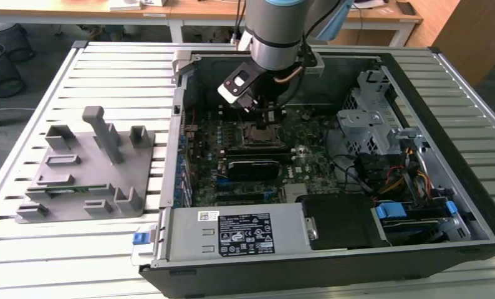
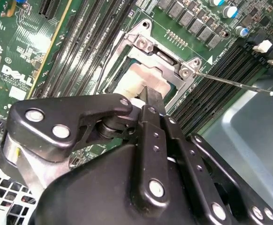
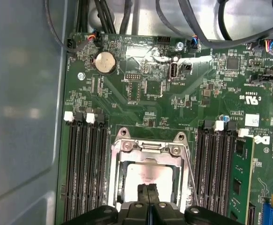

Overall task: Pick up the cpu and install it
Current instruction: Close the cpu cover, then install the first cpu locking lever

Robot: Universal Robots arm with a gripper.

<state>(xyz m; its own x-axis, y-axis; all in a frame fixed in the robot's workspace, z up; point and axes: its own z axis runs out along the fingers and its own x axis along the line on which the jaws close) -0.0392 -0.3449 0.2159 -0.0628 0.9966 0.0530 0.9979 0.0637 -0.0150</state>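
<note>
Fingers [image 3: 148, 199] of the gripper [image 2: 148, 101] are pressed together, holding nothing, their tips right over the cpu [image 3: 148, 176], which lies flat in the socket [image 3: 122, 159] on the motherboard [image 3: 174, 108]. In the exterior view the arm [image 1: 277, 37] reaches down into the open case [image 1: 447, 187]; a grey fixture [image 1: 90, 168] sits to the exterior view's left.

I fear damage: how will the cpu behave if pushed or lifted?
The cpu looks flat and metal-topped, so it is probably stiff and unlikely to roll. Its smooth top may be slippery under the gripper. The socket frame surrounds it, so a sideways push would likely jam it.
</note>
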